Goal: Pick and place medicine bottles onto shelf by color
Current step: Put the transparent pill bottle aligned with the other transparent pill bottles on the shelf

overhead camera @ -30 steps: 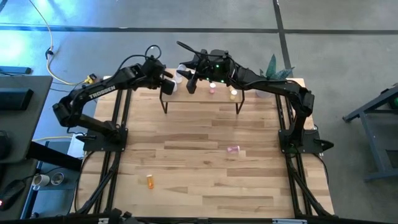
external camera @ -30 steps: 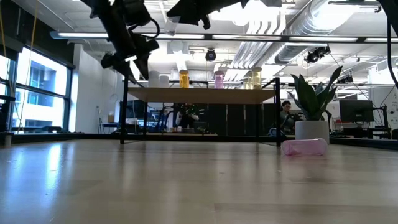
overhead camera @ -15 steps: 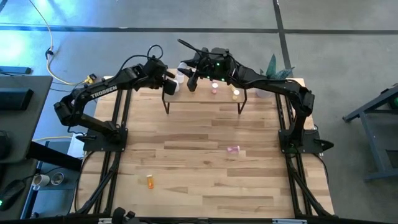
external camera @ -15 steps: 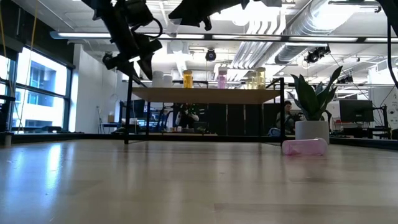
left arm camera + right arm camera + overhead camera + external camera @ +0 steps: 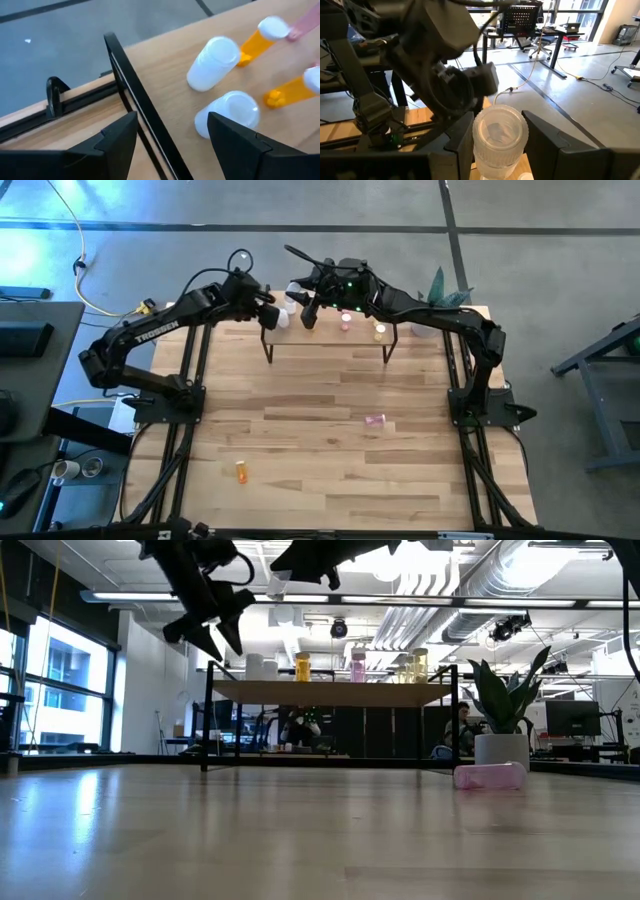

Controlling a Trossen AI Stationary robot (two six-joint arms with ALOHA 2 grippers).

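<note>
The shelf stands at the table's far side. White bottles, orange bottles and a pink bottle stand upright on its top board. My left gripper hangs open above the shelf's left end, nothing between its fingers. My right gripper is higher up over the shelf's far left part, shut on a clear bottle. On the table lie a pink bottle and an orange bottle. My right gripper pinches the clear bottle by its two opposite sides, just below the ribbed cap, between its two fingers. The fingers come in about level from the table's right. The bottle stands upright in the hold, cap up, lifted clear above the shelf.
A potted plant stands at the table's far right corner, beside the shelf. The shelf's black frame bar runs just under my left gripper. Bare wood lies between the shelf and the two fallen bottles.
The shelf with its bottles has slid a little toward the table's right, then stopped. My left gripper, still open, has risen and drawn back from the shelf's left end. My right gripper has kept still with the clear bottle.
</note>
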